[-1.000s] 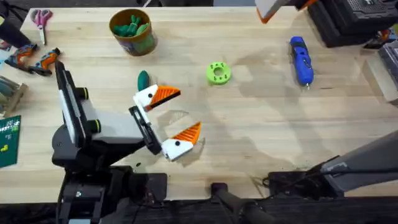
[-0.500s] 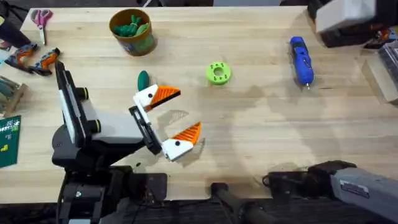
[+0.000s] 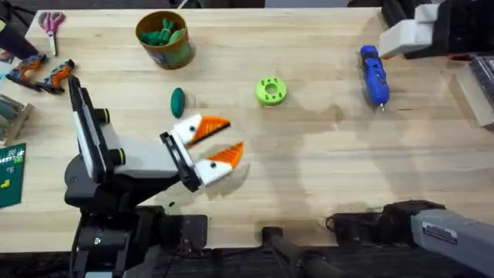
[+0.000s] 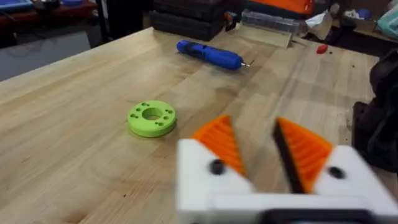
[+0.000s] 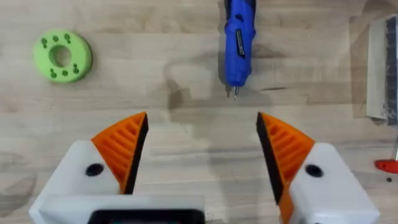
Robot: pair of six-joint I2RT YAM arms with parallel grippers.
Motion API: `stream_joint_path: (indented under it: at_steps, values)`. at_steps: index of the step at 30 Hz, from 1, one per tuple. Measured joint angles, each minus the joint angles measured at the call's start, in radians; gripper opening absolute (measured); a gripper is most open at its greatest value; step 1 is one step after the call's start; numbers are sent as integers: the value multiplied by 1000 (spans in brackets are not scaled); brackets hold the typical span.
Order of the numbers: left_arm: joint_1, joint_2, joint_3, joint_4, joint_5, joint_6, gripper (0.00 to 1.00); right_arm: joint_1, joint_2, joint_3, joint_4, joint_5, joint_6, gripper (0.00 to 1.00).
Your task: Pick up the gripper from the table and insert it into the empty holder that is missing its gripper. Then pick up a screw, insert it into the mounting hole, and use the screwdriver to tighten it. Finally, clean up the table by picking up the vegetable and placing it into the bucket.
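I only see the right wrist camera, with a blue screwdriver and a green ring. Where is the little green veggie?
Observer: The vegetable lies on the table, between the bucket and the left gripper.
Operator: Is the left gripper holding anything?
Observer: No, its orange fingers are apart with nothing between them.
Operator: What's in the bucket?
Observer: It holds green vegetables, piled inside.

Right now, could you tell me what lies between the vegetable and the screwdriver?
The overhead view shows the green ring-shaped disc between the vegetable and the screwdriver.
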Motion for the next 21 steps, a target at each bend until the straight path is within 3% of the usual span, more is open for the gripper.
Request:
stream_joint_path:
  at_steps: [2, 3, 4, 11, 15, 21]
  values:
    - [0, 0, 0, 0, 0, 0, 144, 0, 0, 0, 16, 0, -1, 992]
    - [0, 0, 0, 0, 0, 5, 35, 0, 0, 0, 24, 0, -7, 992]
    - [0, 0, 0, 0, 0, 4, 12, 0, 0, 0, 29, -1, -12, 992]
    - [0, 0, 0, 0, 0, 4, 5, -107, 30, 0, 63, -104, -119, 992]
    - [0, 0, 0, 0, 0, 4, 5, -197, 104, 0, 88, -153, -178, 992]
    - [0, 0, 0, 0, 0, 4, 5, -257, 232, 0, 160, -176, -223, 992]
